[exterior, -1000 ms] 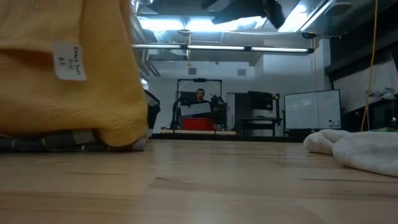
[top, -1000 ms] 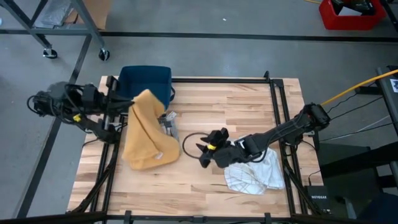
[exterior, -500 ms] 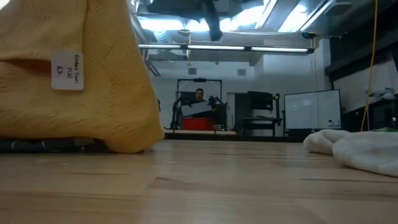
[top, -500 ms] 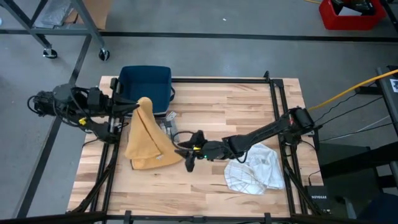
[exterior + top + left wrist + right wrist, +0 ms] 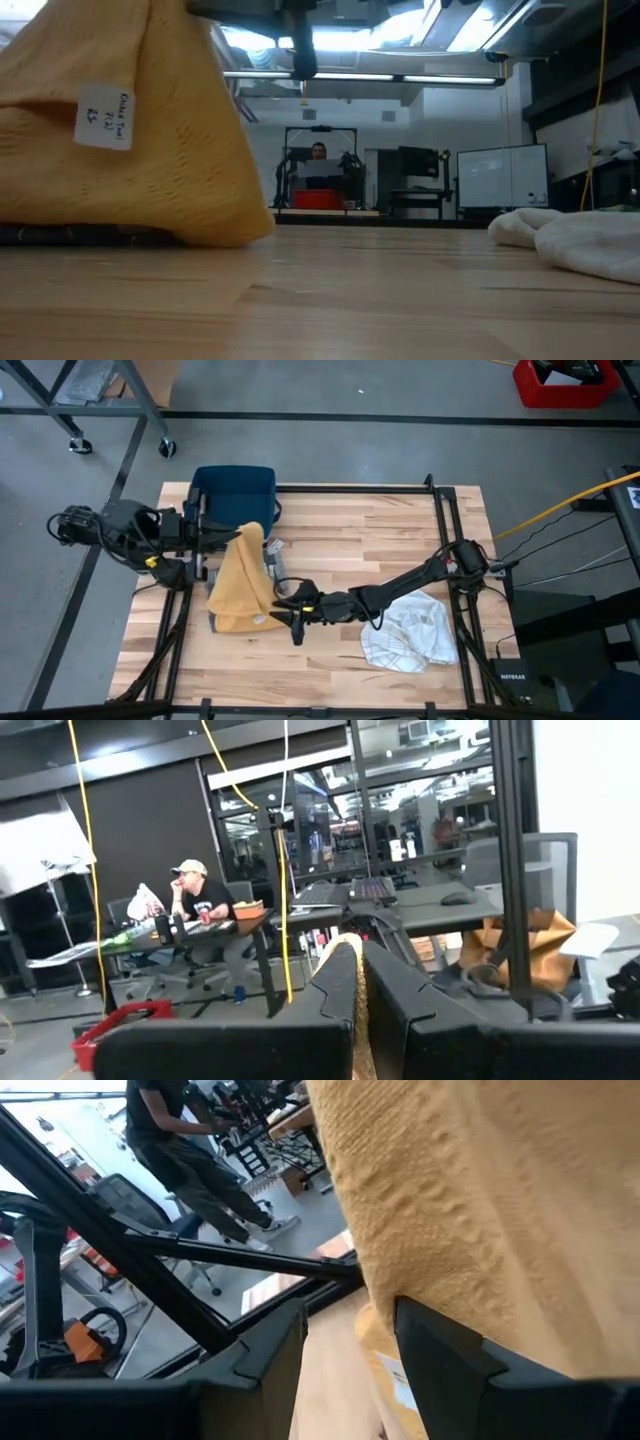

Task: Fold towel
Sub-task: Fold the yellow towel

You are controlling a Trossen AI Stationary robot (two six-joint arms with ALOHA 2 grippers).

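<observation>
A yellow towel [image 5: 240, 585] stands as a peak at the table's left, its lower part lying on the wood. It fills the low view's left [image 5: 120, 150] and shows a white label [image 5: 104, 115]. My left gripper [image 5: 233, 536] is shut on its top. My right gripper [image 5: 291, 612] is open and level, and reaches in from the right to the towel's lower right edge. In the right wrist view the yellow towel [image 5: 470, 1210] fills the space just ahead of the open right gripper [image 5: 345, 1350]. A white towel [image 5: 410, 630] lies crumpled at the near right. My left gripper pinches the yellow towel's raised top [image 5: 356, 1020] between its two fingers, coming level from the table's left. The cloth hangs from the fingers in a tent, its lower part on the table. Whether my right gripper's fingers [image 5: 435, 1355] touch the towel, I cannot tell.
A dark blue bin [image 5: 233, 495] stands at the far left corner, behind the yellow towel. A grey checked cloth [image 5: 271, 557] shows beside and under the towel. Black frame rails [image 5: 445, 530] edge the table. Bare wood lies in the middle and far right.
My right gripper has gone toward the table's left and down, tipping to level, up to the yellow towel's lower right edge. My left gripper has shifted a little toward the right with the towel's top; the peak has moved right while the lower part has stayed on the table.
</observation>
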